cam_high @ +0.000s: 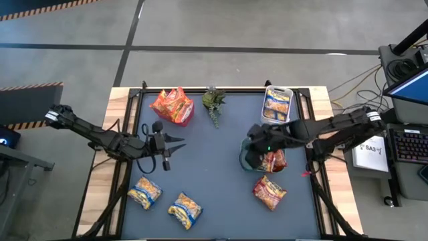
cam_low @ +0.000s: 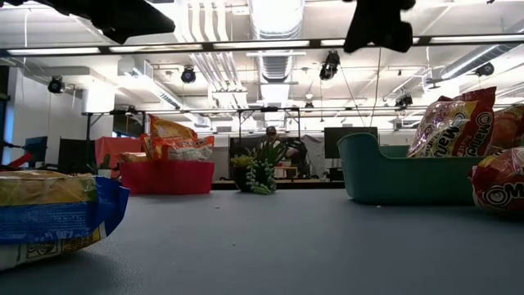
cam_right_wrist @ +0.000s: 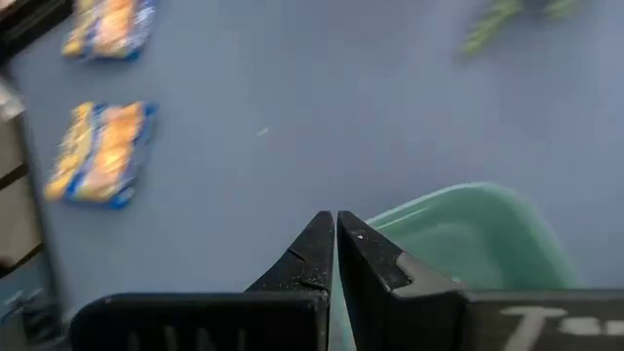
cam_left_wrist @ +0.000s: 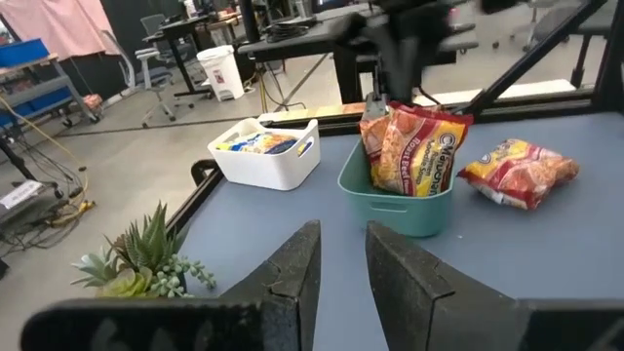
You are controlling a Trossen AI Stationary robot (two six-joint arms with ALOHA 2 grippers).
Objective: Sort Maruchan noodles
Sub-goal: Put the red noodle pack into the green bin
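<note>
Right gripper (cam_high: 249, 155), jaws shut and empty, hangs over the teal bin (cam_high: 257, 161) holding red packets (cam_high: 274, 161). Left gripper (cam_high: 179, 142), jaws slightly parted, empty. Next: fetch the loose red packet (cam_high: 269, 191) nearby.

Taking the plant (cam_high: 213, 102) as landmark: a bin of packets (cam_high: 173, 105) sits just left of it, a tray (cam_high: 278, 103) well right, and three loose packets (cam_high: 145, 191) (cam_high: 185, 209) lie far in front on the bench (cam_high: 214, 167).

Overhead looking down, low table-level, two wrist cameras, all sharing teal bin (cam_high: 257, 161)
</note>
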